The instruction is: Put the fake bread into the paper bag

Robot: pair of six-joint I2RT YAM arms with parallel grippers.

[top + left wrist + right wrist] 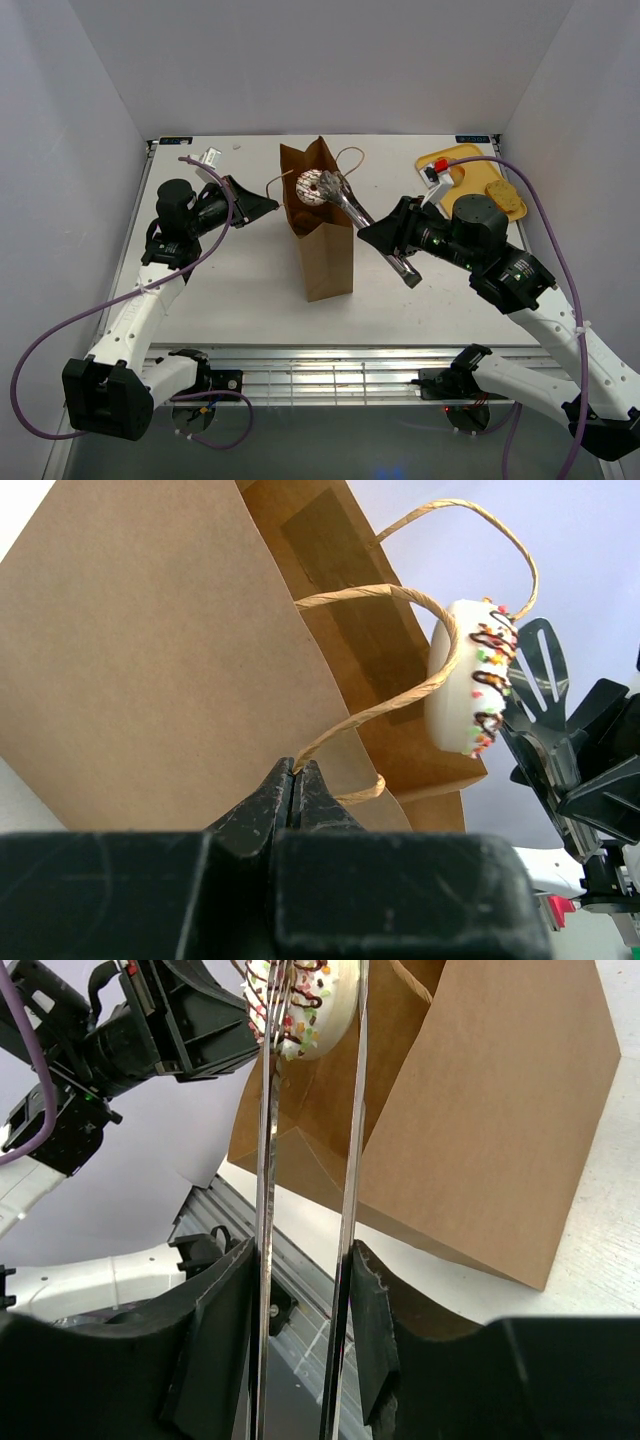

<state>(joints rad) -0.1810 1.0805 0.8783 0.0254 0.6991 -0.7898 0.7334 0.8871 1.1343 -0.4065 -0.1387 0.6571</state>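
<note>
The paper bag (325, 250) stands upright in the middle of the worktop (230, 280), its mouth open at the top. The left tool (272, 205) reaches in from the left, and its fingers are closed tight on one twisted paper handle (390, 595) of the bag; the wrist view shows the cord pinched between them. The right tool (368, 230) comes in from the right and grips a pair of metal tongs (350, 205), squeezing both arms between its fingers. The far end of the tongs holds a white-iced donut (310, 188) with coloured sprinkles, iced face up, right at the bag's open mouth and level with its rim. On the far right of the worktop lies a yellow tray (462, 155) with a flat toast slice (506, 198) resting on its near end, well apart from the bag.
</note>
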